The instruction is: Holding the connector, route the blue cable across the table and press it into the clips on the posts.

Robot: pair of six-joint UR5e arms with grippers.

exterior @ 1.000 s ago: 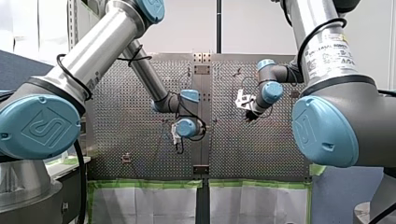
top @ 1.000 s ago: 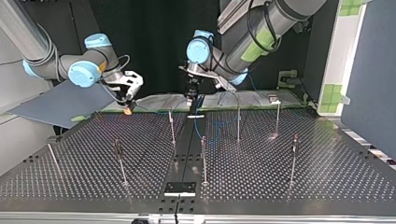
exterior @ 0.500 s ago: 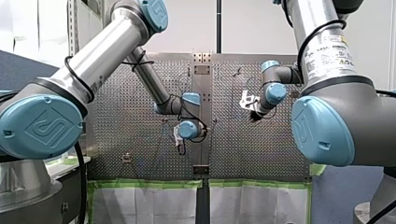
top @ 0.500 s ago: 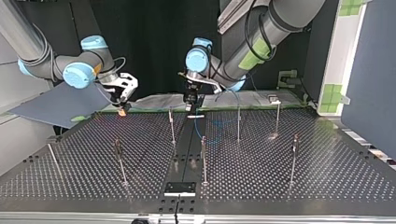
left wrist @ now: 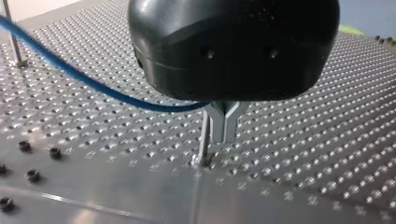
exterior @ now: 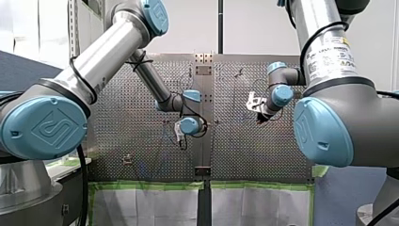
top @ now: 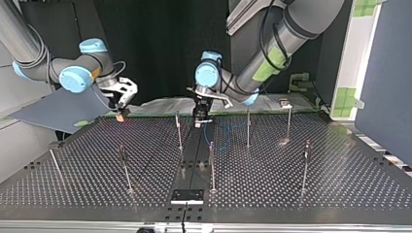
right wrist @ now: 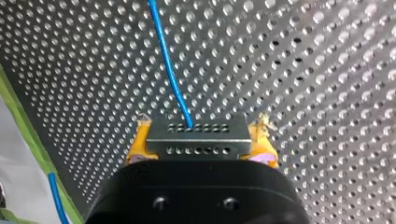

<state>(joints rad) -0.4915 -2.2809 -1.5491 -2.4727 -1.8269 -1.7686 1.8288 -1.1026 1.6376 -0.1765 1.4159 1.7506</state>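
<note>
My right gripper is shut on the grey metal connector, which sits between its yellow pads. The blue cable runs out of the connector over the perforated table. In the top view my right gripper hangs over the table's far left edge. My left gripper is low at the far middle. Its metal fingers are shut on the blue cable, right beside a thin post. Slack cable lies on the table near that gripper.
Several thin upright posts stand around the table, such as one right of the middle, one near the front left and one at the right. A black plate sits at the near edge. A grey board leans at the left.
My right gripper has carried the connector further toward the top view's left. My left gripper has come down and slightly nearer in the top view, close to the middle post.
</note>
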